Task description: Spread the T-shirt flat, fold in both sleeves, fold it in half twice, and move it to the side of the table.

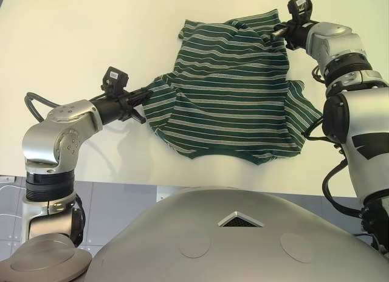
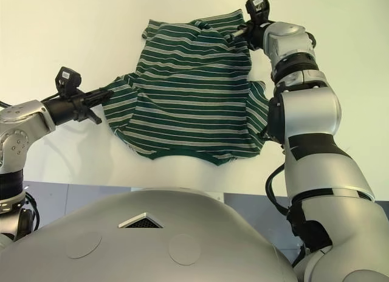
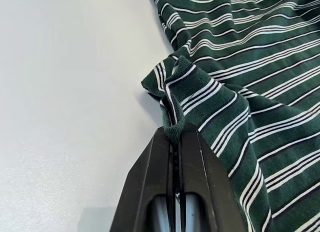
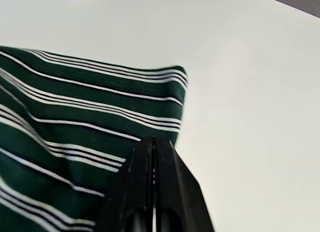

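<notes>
Green knit with white stripes is clamped in the left pair of fingers. The left fingers (image 3: 164, 147) are closed on a bunched fold at the left edge of the T-shirt (image 1: 231, 99); the cloth rises from their tips and fans away from them. The right fingers (image 4: 146, 152) are closed and empty at a flatter, doubled edge at the garment's far right corner.

Outward from the grip, the T-shirt lies on the pale worktop (image 1: 73, 45) between the two pairs of fingers. Its bulk is ahead of the left tips and on the near side of the right tips. The line joining the two hands runs diagonally, from near-left to far-right.

The cloth is not flat: wrinkles converge on the left grip, the near edge looks curled, and one flap lies loose beside the right forearm.

Judgement: the step in hand is spreading. Only the left arm is attached, so the coming move depends on tension from that grip — pulling it outward should draw the wrinkles out. The bunched left hold appears unlikely to slip.
</notes>
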